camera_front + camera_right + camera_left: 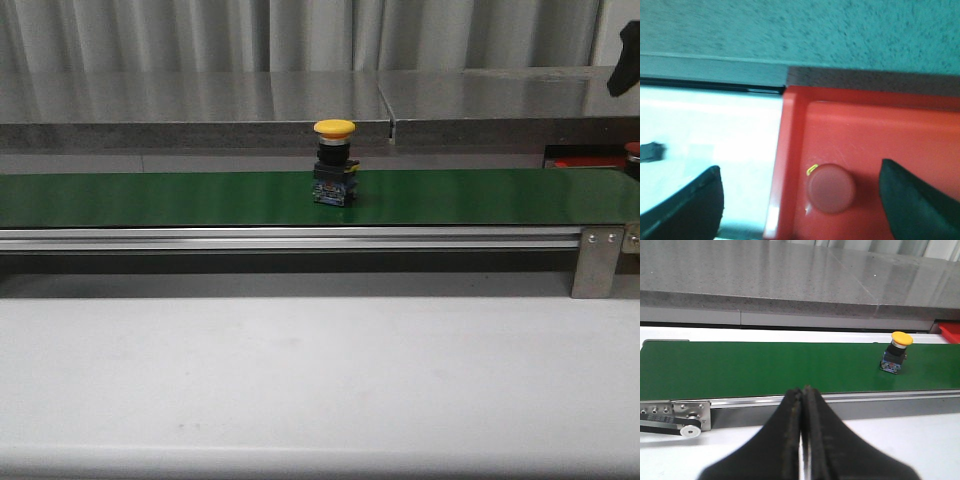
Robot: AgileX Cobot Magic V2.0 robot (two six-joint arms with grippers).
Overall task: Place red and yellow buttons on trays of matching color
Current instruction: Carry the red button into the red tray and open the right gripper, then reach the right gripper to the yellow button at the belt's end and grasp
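Note:
A yellow button [334, 160] stands upright on the green belt [150, 198], near its middle. It also shows in the left wrist view as the yellow button [896, 354], far to one side of my left gripper [802, 390]. That gripper is shut and empty, hovering over the white table short of the belt. The red button [831, 188] sits in the red tray [880, 130] near its edge. My right gripper [800, 170] hangs open above it, one finger [695, 205] outside the tray, the other finger [915, 200] over it. No yellow tray is in view.
The belt's aluminium rail [290, 238] and end bracket [598, 262] run in front of it. A grey stone ledge [200, 100] rises behind the belt. The red tray [590, 160] peeks in at the far right, under the right arm [628, 55].

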